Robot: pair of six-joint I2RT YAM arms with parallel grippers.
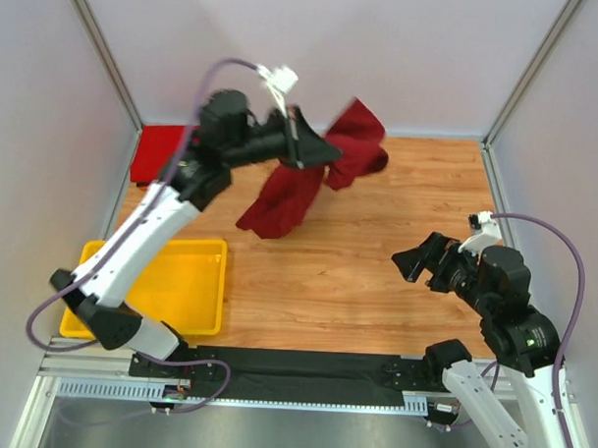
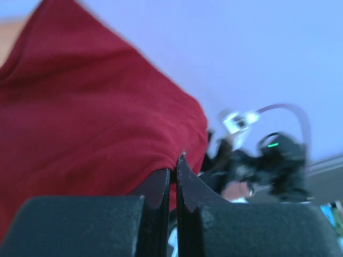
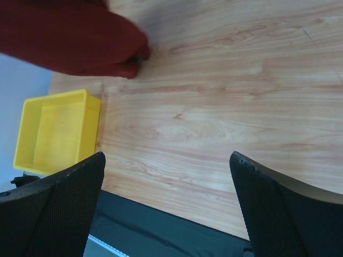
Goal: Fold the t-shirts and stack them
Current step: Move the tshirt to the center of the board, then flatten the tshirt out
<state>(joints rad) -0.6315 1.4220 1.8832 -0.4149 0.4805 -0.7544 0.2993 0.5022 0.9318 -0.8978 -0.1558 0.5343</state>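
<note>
My left gripper [image 1: 304, 146] is shut on the dark maroon t-shirt [image 1: 290, 194] and holds it in the air over the back middle of the table, the cloth hanging down and trailing right. In the left wrist view the cloth [image 2: 86, 118] fills the left side, pinched between the closed fingertips [image 2: 177, 166]. The brighter red t-shirt [image 1: 159, 152] lies flat in the far left corner. My right gripper [image 1: 420, 263] is open and empty over the right side of the table; its view shows the maroon shirt's lower end [image 3: 75, 37] in the air above the wood.
A yellow plastic tray [image 1: 195, 248] stands at the near left edge, also in the right wrist view [image 3: 53, 128]. A black mat [image 1: 304, 364] runs along the table's front edge. Walls close in the left, back and right sides.
</note>
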